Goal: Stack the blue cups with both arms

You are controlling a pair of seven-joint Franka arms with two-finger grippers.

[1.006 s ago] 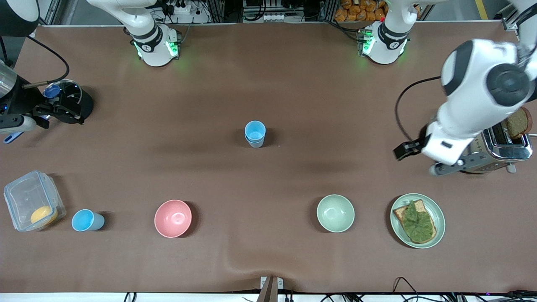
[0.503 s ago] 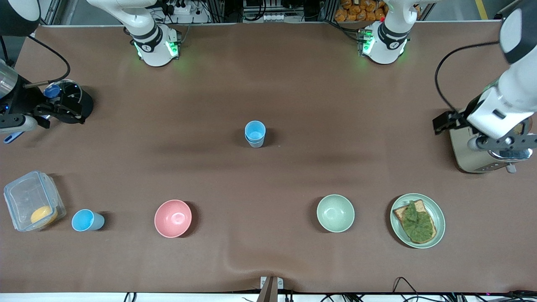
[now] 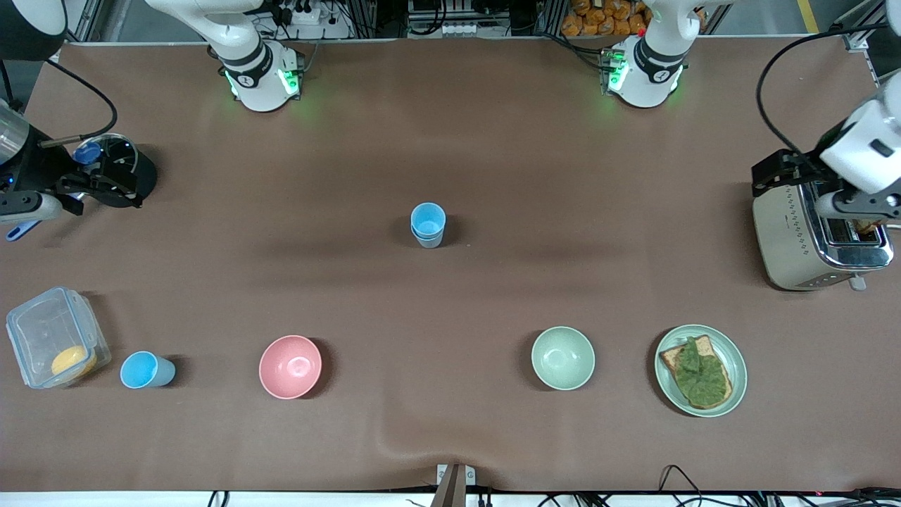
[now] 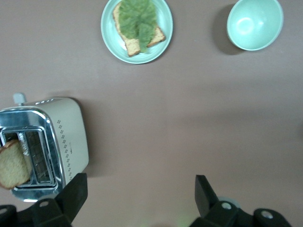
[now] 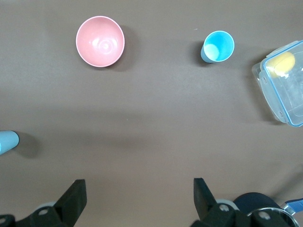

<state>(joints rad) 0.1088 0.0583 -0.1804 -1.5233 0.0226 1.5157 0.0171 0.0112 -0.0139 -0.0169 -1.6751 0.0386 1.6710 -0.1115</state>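
Two blue cups stand nested as one stack [image 3: 428, 224] at the table's middle; its edge shows in the right wrist view [image 5: 6, 142]. A single blue cup [image 3: 146, 370] with a white patch inside stands beside the clear container toward the right arm's end, also in the right wrist view [image 5: 218, 46]. My left gripper [image 3: 855, 205] is open and empty over the toaster; in its wrist view [image 4: 139, 198] the jaws stand wide apart. My right gripper [image 3: 28, 208] is open and empty at the right arm's end of the table, jaws wide in its wrist view [image 5: 138, 196].
A pink bowl [image 3: 290, 366] and a pale green bowl [image 3: 562, 358] stand nearer the front camera than the stack. A plate with topped toast [image 3: 700, 370], a toaster [image 3: 809, 239], a clear container [image 3: 56, 336] and a black round device [image 3: 123, 172] stand toward the table's ends.
My left arm has swung away from the table's middle and now hangs over the toaster at its own end. The right arm and the cups have not moved.
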